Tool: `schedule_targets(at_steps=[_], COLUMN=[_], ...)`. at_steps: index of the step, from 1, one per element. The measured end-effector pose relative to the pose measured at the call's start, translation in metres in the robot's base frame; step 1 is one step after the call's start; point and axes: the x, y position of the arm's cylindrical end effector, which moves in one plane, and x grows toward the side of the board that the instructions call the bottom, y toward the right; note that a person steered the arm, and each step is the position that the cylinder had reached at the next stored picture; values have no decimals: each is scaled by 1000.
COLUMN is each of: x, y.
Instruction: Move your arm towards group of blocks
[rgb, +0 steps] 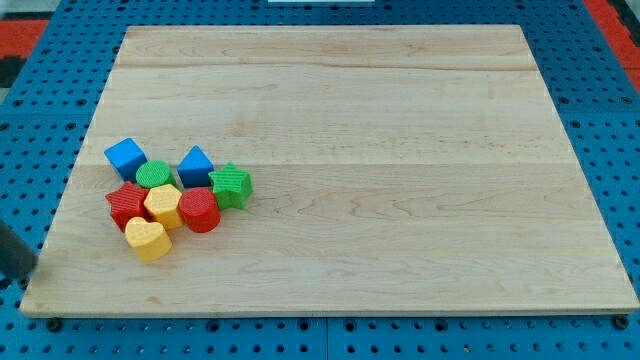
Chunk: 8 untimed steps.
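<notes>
Blocks are what the rod's tip (22, 283) is after: it sits at the board's (400, 100) left edge, bare, touching nothing. Just up and right of it huddle the yellow heart (148, 240), red cylinder (200, 210) and green star (231, 186). They look light, stiff, easily slid; I'd nudge the heart's near face.

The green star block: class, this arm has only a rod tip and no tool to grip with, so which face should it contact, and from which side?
It can only be pushed. The green star block sits at the cluster's right edge, touching the red cylinder. Its right-hand face is open, with bare wooden board beside it, so approaching from the view's right probably suits. My tip is at the bottom left, clear of the blocks.
</notes>
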Motion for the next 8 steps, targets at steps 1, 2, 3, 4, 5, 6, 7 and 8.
schedule_targets(at_steps=[1,2,3,4,5,6,7,8], x=[-31,-46,-49,-50,-50,-51,-51,-51], y=[1,0,0,0,0,0,1,1])
